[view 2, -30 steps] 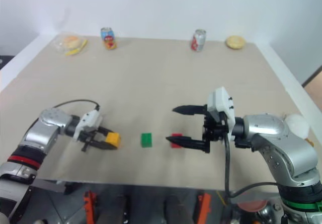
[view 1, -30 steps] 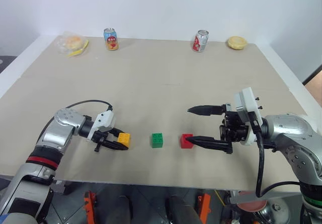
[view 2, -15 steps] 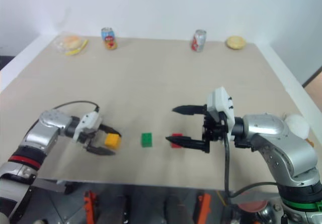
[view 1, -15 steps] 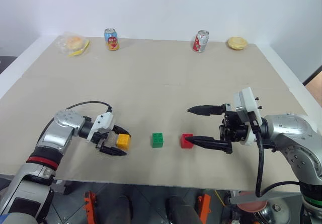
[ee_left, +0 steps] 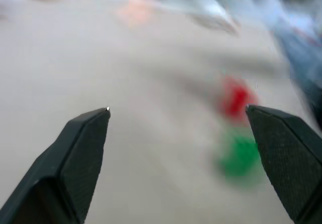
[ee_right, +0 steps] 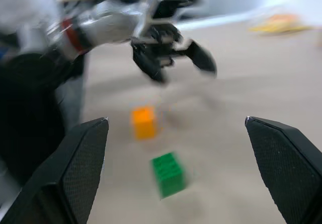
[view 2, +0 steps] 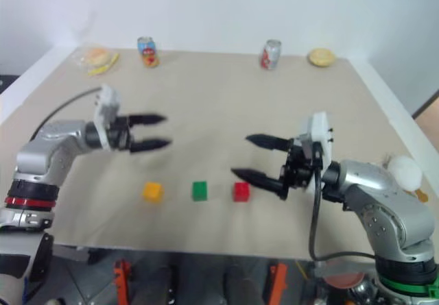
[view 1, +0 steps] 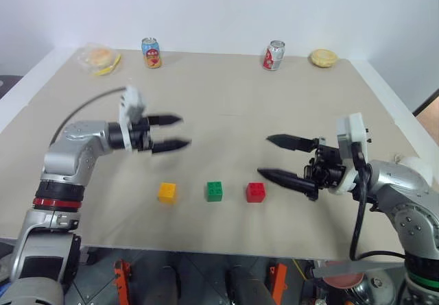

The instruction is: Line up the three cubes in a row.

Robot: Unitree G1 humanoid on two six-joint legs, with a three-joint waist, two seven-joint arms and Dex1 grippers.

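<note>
left gripper [view 1: 180,131] has let go of the yellow cube [view 1: 167,192] and lifted clear, fingers spread wide, empty.
right gripper [view 1: 274,158] gapes empty just beside the red cube [view 1: 256,192]; green cube [view 1: 215,190] sits between, all in a row; a low sweep could scatter them.

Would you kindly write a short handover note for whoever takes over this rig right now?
Left gripper: open, empty, raised above the table behind the yellow cube.
Right gripper: open, empty, just right of the red cube, not holding it.
Cubes: yellow, green cube, red, standing in a row near the front edge, apart from each other.
Done: the row looks formed.
Left: probably nothing beyond pulling the arms back; check the spacing.
</note>
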